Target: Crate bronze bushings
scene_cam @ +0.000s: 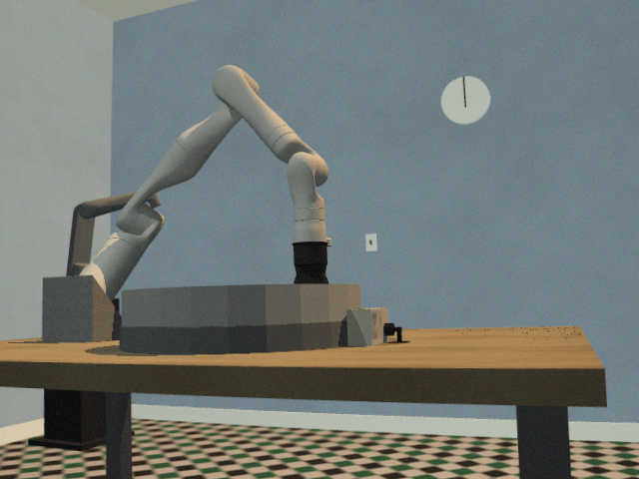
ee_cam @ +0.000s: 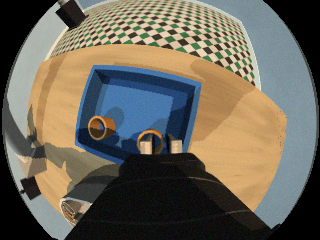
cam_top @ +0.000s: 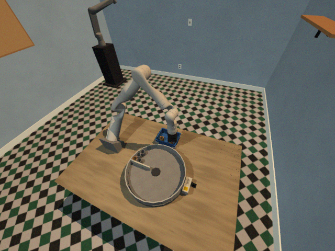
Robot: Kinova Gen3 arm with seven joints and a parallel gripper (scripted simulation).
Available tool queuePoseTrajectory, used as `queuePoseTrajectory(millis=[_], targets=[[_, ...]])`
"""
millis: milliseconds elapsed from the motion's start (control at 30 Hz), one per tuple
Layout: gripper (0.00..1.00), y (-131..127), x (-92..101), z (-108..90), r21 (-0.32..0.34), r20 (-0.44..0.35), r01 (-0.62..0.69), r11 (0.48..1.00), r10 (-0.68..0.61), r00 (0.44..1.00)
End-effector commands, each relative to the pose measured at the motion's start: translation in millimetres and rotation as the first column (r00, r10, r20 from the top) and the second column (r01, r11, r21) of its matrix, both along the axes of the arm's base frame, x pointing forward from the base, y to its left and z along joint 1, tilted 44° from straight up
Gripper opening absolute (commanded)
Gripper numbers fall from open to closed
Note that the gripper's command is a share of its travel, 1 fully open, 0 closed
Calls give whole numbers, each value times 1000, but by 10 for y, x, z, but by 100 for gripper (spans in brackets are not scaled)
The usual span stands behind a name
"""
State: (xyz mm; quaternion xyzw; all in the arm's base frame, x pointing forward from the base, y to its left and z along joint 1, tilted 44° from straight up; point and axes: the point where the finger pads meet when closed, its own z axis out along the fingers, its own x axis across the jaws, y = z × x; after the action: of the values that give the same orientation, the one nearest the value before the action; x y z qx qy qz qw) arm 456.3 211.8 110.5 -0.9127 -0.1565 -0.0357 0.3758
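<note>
The end effector [cam_top: 172, 142] [ee_cam: 160, 140] is released, fingers parted; two bronze bushings [cam_top: 161, 138] [ee_cam: 101, 127] lie in the blue crate [cam_top: 158, 141] [ee_cam: 86, 107].

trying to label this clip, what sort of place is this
Probably a robot work cell or lab room: a robot arm is mounted at a wooden table, with a walled turning table of small bushings and a blue crate beside it.

Two bronze bushings [cam_top: 162, 138] [ee_cam: 110, 126] are resting in the blue crate [cam_top: 164, 134] [ee_cam: 135, 100], one bronze bushing [cam_top: 134, 158] and three grey steel bushings [cam_top: 138, 155] clustering on the round turning table [cam_top: 156, 189] [scene_cam: 206, 311].
</note>
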Motion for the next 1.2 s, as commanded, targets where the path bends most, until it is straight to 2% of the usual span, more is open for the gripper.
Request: queuePoseTrajectory(millis=[0, 1167], targets=[[47, -7, 7, 4, 0, 1, 2, 1000, -2, 1000], [47, -31, 7, 28, 0, 1, 1, 1000, -1, 1000]])
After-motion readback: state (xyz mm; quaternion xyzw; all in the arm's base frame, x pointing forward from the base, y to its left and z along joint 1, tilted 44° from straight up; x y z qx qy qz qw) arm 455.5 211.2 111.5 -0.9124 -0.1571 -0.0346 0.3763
